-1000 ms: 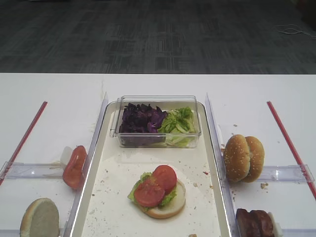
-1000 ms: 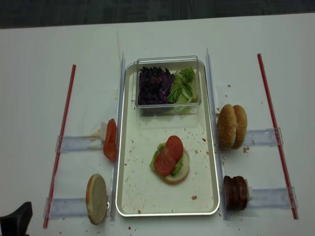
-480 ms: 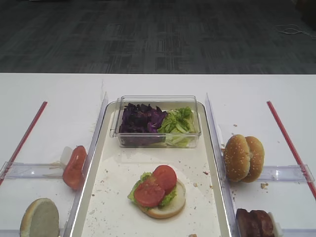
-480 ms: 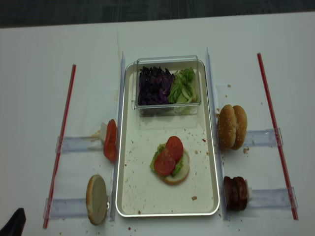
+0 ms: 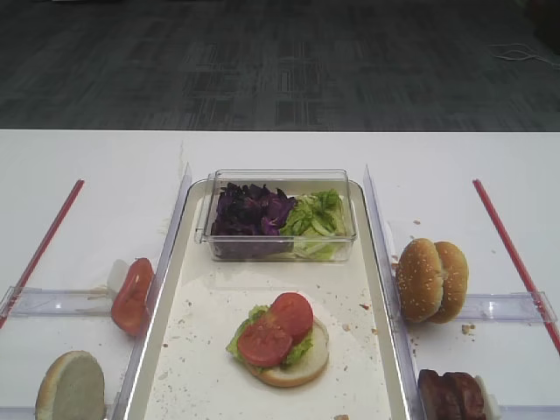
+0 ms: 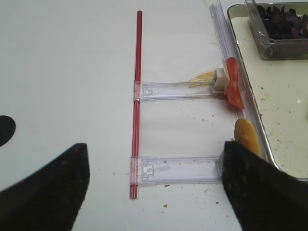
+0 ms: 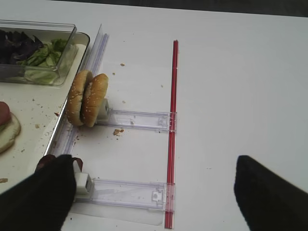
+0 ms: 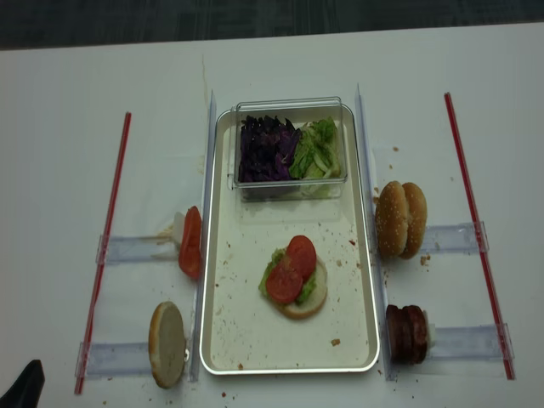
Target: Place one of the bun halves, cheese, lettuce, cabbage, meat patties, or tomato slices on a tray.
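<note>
On the silvery tray (image 8: 223, 340) lies a bun half (image 8: 311, 297) topped with lettuce and two tomato slices (image 8: 291, 270). A clear box at the tray's far end holds cabbage (image 8: 265, 149) and lettuce (image 8: 316, 151). Left of the tray stand a tomato slice (image 6: 234, 89) and a bun half (image 8: 167, 344). On its right stand two bun halves (image 7: 87, 98) and meat patties (image 8: 406, 333). Cheese is out of view. My left gripper (image 6: 154, 190) is open over the table's left side. My right gripper (image 7: 154, 197) is open over the right side. Both are empty.
Red strips (image 8: 106, 246) (image 8: 478, 229) run along both outer sides of the table. Clear plastic holders (image 7: 139, 120) (image 6: 178, 89) stretch from the strips toward the tray. Crumbs speckle the tray (image 5: 201, 350) and the table around it.
In the realsense view the left gripper's black fingertip has drawn back down into the bottom left corner. The food and tray have not moved.
</note>
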Available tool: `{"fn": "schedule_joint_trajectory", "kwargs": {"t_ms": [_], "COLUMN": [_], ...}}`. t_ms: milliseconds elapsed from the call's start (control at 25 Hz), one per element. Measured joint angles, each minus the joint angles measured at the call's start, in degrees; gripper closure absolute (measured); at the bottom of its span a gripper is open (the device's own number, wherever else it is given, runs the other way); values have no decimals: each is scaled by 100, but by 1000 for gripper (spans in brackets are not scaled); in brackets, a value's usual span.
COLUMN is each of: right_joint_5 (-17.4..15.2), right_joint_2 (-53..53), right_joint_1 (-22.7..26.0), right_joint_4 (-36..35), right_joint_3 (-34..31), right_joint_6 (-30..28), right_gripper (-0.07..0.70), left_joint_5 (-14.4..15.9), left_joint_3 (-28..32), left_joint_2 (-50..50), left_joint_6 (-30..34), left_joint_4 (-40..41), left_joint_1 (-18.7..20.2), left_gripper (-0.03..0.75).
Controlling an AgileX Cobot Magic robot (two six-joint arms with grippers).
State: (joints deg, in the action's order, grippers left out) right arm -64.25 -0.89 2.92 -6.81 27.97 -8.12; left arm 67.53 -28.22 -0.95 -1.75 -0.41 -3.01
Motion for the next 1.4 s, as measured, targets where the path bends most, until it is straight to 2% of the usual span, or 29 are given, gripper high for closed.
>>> {"fn": "schedule_joint_trajectory", "kwargs": {"t_ms": [1400], "right_joint_5": [0], "right_joint_2": [0], "right_joint_1": [0], "right_joint_4": [0], "right_joint_3": [0], "right_joint_6": [0], "right_gripper": [-59], "left_joint_5": [0], "left_joint_3": [0], "left_joint_2": [0], "left_joint_6": [10], "left_joint_4": [0], "left_joint_1": [0], "left_gripper": [162]}}
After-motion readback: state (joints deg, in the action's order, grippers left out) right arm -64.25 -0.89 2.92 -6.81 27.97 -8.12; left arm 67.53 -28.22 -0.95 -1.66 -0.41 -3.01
